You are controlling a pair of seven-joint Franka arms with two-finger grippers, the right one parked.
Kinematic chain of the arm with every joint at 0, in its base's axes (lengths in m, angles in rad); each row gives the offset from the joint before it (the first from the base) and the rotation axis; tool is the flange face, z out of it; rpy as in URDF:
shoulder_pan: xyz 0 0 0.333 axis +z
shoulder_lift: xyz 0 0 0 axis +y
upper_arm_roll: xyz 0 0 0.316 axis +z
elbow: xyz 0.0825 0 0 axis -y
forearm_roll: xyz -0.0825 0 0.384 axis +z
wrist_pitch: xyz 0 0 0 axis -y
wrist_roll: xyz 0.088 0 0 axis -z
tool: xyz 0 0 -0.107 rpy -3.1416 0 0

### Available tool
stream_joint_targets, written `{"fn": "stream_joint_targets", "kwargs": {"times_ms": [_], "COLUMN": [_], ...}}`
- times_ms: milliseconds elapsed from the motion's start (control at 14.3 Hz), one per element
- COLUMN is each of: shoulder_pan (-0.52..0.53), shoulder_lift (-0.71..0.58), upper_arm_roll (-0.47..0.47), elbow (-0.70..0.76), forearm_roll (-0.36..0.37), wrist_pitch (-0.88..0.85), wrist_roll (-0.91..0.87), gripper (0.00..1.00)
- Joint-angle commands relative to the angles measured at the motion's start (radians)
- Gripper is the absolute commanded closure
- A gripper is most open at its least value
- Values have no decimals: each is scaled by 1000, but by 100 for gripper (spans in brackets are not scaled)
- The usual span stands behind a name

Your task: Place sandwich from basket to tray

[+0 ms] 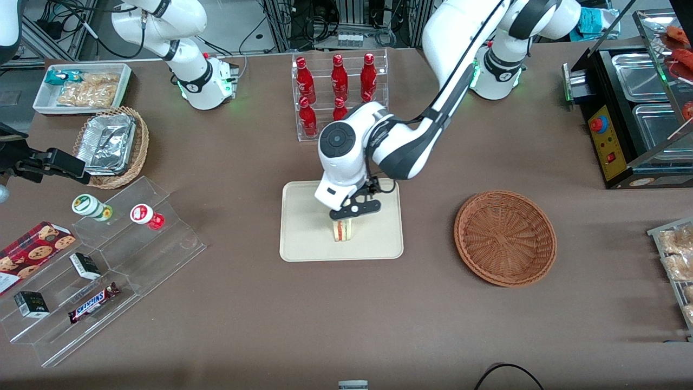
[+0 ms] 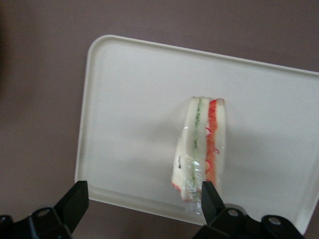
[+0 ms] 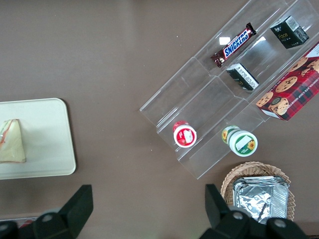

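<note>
Pincer (image 1: 349, 212) fingers spread apart, moving well above the wrapped sandwich (image 1: 342, 229), which stands on edge on the cream tray (image 1: 303, 238) with its long axis running twelve-to-six in the wrist view, clear of the empty wicker basket (image 1: 504, 237), so a straight lift looks safe.

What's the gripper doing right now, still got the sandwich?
Gripper: open, holding nothing, well above the sandwich, which stands on the tray.

wrapped sandwich (image 1: 342, 231) on tray (image 1: 303, 238), basket (image 1: 504, 236) empty
</note>
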Motion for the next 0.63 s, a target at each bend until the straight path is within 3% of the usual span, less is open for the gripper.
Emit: {"fn": "stream_joint_targets", "kwargs": {"times_ms": [0,350,560], "shoulder_pan": [74,194,300], "shoulder_lift": [-103,-254,-368], "upper_arm_roll": [9,7,7], "elbow": [-106,-301,-409], "forearm_roll": [-3,-6,-66], "wrist_pitch": [-27,-10,-17], "wrist_roll": [3,199,392], "gripper": [0,0,0]}}
